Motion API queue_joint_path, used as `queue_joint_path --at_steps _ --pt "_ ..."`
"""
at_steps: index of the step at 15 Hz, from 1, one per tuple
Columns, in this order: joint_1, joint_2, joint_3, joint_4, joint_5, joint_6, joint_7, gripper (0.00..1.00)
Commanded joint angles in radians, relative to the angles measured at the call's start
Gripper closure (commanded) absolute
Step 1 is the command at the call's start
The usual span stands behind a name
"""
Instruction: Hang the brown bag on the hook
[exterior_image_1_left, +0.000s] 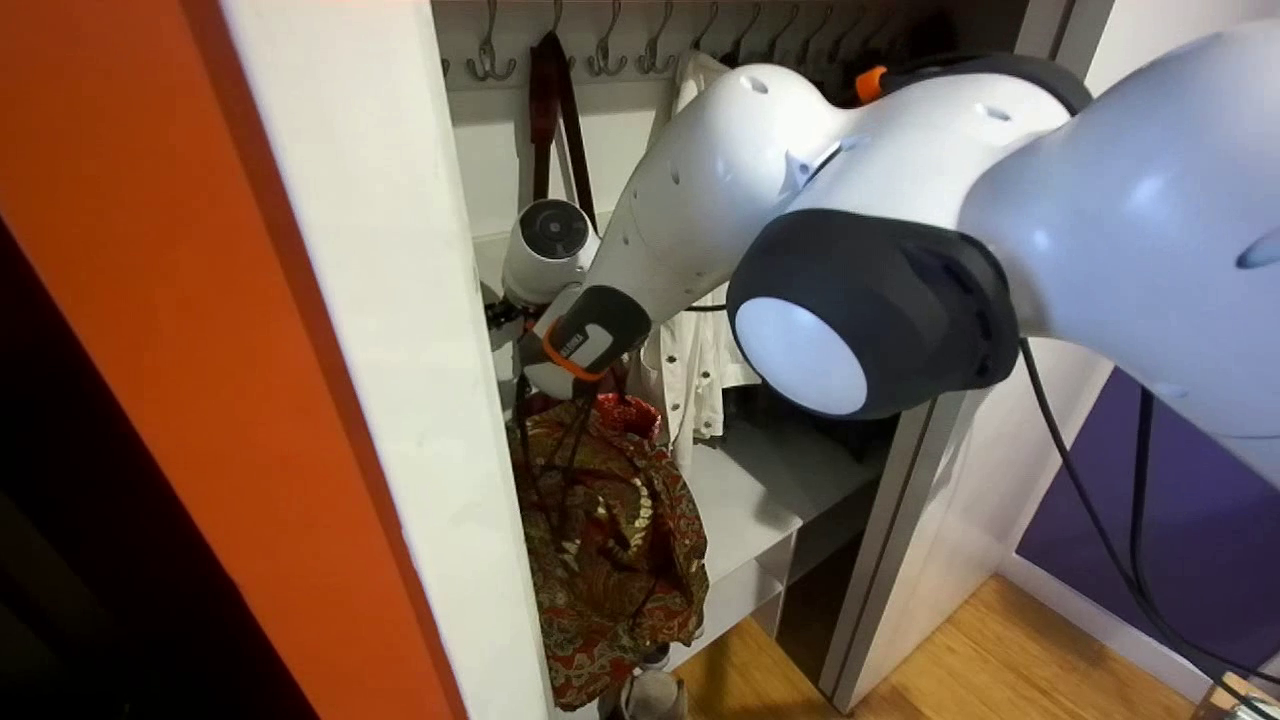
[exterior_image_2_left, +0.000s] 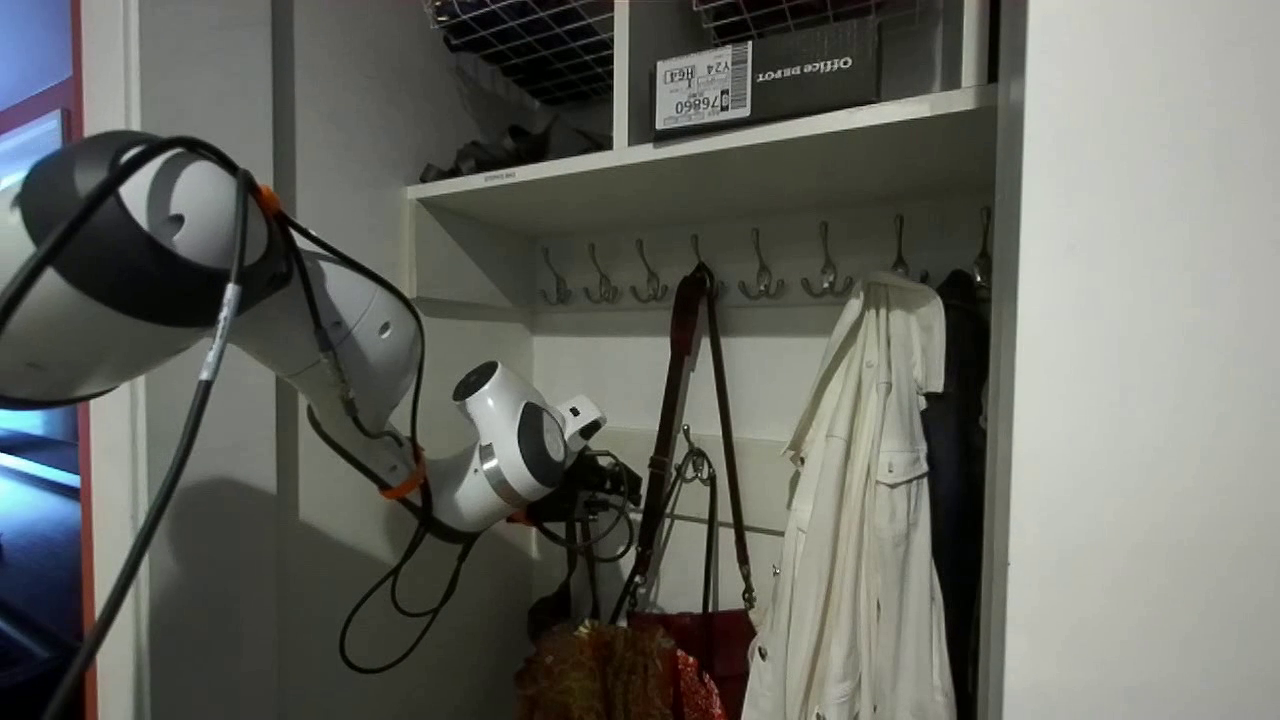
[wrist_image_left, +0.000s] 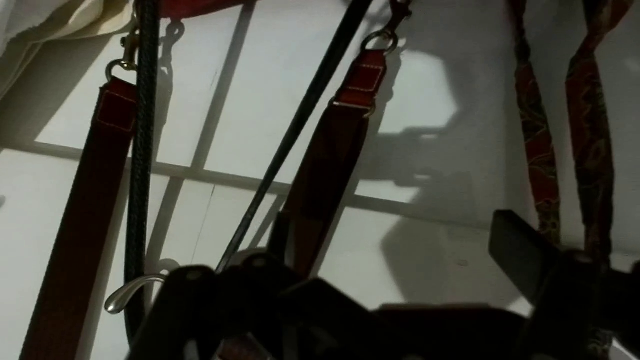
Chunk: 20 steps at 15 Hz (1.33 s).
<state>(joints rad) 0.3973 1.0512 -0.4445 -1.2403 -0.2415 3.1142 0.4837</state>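
The brown bag hangs slouched below the arm's end, with red at its mouth. Its upper part shows in an exterior view. In the wrist view its patterned straps run down to the right finger and partly behind it; how they loop there is hidden. My gripper has its fingers wide apart, with a leather strap and the wall between them. It also shows dark in an exterior view. A lower metal hook bears a thin dark strap; its tip shows left of the gripper in the wrist view.
A row of hooks runs above. A red bag hangs from one by its leather strap, close beside the gripper. A white garment hangs further along. The closet's side wall and a shelf bound the space.
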Motion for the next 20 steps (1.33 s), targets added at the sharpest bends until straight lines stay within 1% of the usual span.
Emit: queue_joint_path --at_steps 1,4,12,16,20 --pt "0.016 0.085 -0.037 0.113 0.041 0.02 0.075 0.0" --pt "0.012 0.125 -0.038 0.18 0.043 0.02 0.095 0.0" --pt "-0.035 0.246 0.006 0.379 0.035 0.022 0.074 0.0" --pt "-0.048 0.313 -0.019 0.477 0.029 0.028 0.073 0.0" --pt "-0.071 0.366 -0.026 0.56 0.033 0.049 0.077 0.0"
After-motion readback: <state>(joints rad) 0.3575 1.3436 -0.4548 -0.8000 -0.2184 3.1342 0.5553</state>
